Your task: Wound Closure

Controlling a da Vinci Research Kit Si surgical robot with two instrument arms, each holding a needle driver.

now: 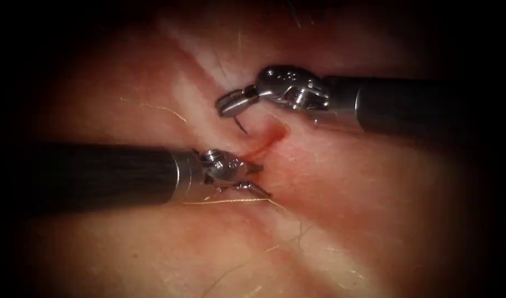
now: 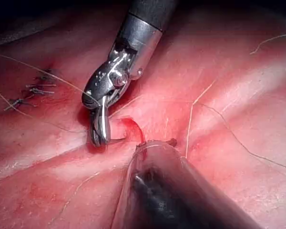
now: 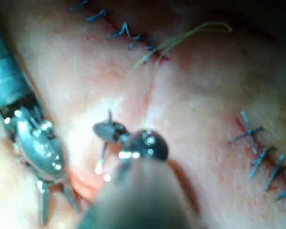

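Jaws of the right tool (image 1: 224, 106) are clamped on the needle (image 1: 241, 126), pretty sure about that one. In the endoscope view a short dark bit of its curve pokes out under the jaws and bends down toward the cut (image 1: 254, 155). The left wrist view gives the best look: the jaws point down at the tissue (image 1: 374, 209) and the thin curve hooks out from their tips, right next to the wet spot. Can't tell where along its curve the grip sits, or if the point is actually in the tissue or just resting on it.

Left tool (image 1: 262, 181) comes in from the left with its jaws spread apart and nothing between them. The tips sit right at the cut, just below the needle. One jaw is up near the red fluid (image 1: 272, 138), the other lower down.

That fluid pools in a small streak at the cut, between the two tools.

Pale thread (image 1: 225, 201) lies on the tissue below the cut, right under the left tool's jaws, running off toward the lower right. Neither tool has hold of it.

Further out, in the left wrist view, a row of dark stitches (image 2: 35, 89) sits well away from the tools, nearer the tissue's edge. The right wrist view has a couple more such rows.
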